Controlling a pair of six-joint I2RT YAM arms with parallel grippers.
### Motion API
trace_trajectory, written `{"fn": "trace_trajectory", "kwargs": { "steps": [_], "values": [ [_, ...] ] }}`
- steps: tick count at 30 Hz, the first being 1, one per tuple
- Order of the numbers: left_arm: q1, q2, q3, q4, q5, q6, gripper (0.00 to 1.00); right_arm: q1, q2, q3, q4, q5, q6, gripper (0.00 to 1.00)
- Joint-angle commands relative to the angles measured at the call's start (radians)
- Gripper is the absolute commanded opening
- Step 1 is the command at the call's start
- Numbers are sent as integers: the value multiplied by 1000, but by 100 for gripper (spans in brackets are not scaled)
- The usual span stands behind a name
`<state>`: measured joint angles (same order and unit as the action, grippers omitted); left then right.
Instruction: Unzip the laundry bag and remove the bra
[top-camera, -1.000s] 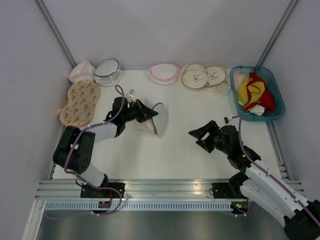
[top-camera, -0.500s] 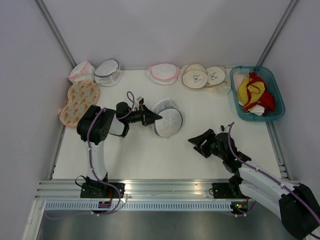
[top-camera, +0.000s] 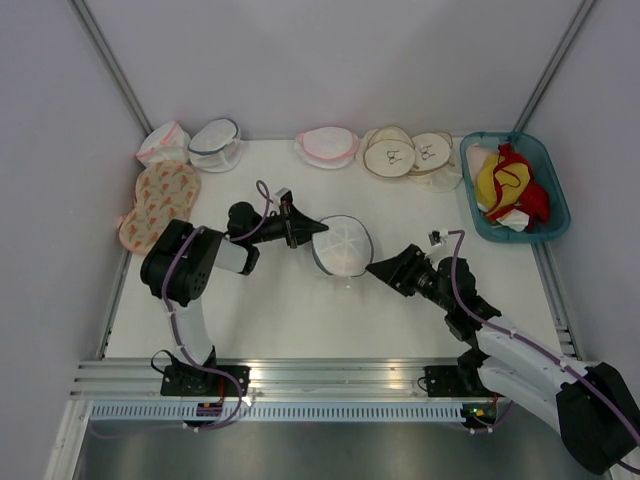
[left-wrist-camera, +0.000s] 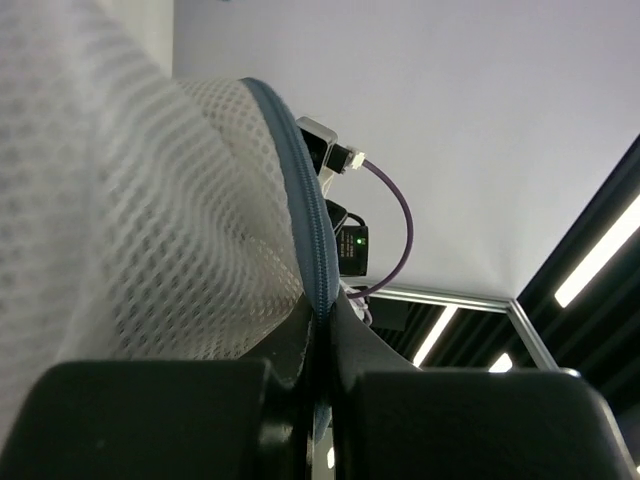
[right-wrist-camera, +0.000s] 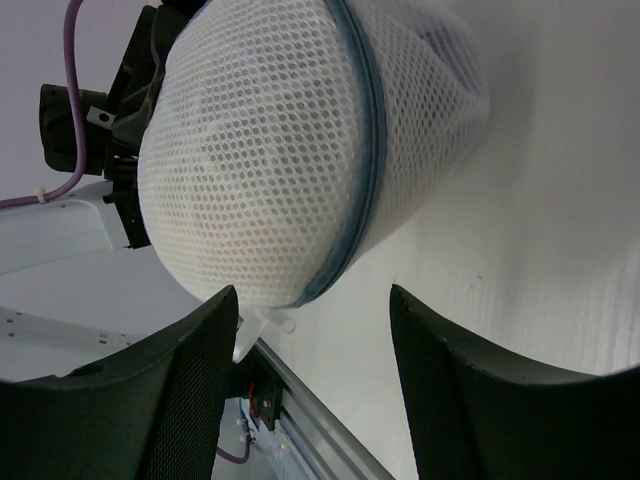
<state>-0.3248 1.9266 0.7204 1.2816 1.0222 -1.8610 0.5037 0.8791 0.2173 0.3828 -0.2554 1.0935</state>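
Observation:
The laundry bag, a round white mesh drum with dark blue-grey zipper trim, is held up over mid-table. My left gripper is at its left edge, shut on the zipper trim, with mesh filling the left wrist view. My right gripper is open just right of the bag. In the right wrist view the bag lies just beyond my open fingers, and its white zipper pull hangs beside the left one. The bra is hidden inside; only a faint peach tint shows through the mesh.
Along the back stand a pink-trimmed bag, a flatter dark-trimmed mesh bag, another pink-trimmed bag and beige round bags. A patterned orange bag lies left. A teal basket holds red and yellow garments.
My left gripper lifted the bag higher over mid-table, and its round face now points up. My right gripper moved left, close to the bag's right side.

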Motion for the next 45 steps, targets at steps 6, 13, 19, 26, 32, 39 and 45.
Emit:
{"fn": "trace_trajectory", "kwargs": {
  "steps": [6, 13, 19, 26, 32, 39, 45],
  "values": [
    [-63, -57, -27, 378, -56, -95, 2, -4, 32, 56, 102, -47, -57, 67],
    [-138, -25, -16, 380, -73, -55, 2, -5, 72, 36, 192, -27, 31, 31],
    [-111, -9, -32, 375, -80, -6, 32, -11, 17, 33, 159, -13, 42, 1],
    [-68, -235, -107, -125, -154, 370, 96, -59, -133, 30, -19, 31, 69, 0],
    [-144, -558, -46, -960, -434, 784, 99, -71, -213, 30, -143, 125, 124, 0],
    [-287, -727, -108, -1146, -579, 773, 99, -71, -223, 11, -153, 173, 177, 0],
    [-327, -826, -154, -1336, -795, 807, 99, -71, -268, 4, -166, 194, 194, 0]
  ]
}}
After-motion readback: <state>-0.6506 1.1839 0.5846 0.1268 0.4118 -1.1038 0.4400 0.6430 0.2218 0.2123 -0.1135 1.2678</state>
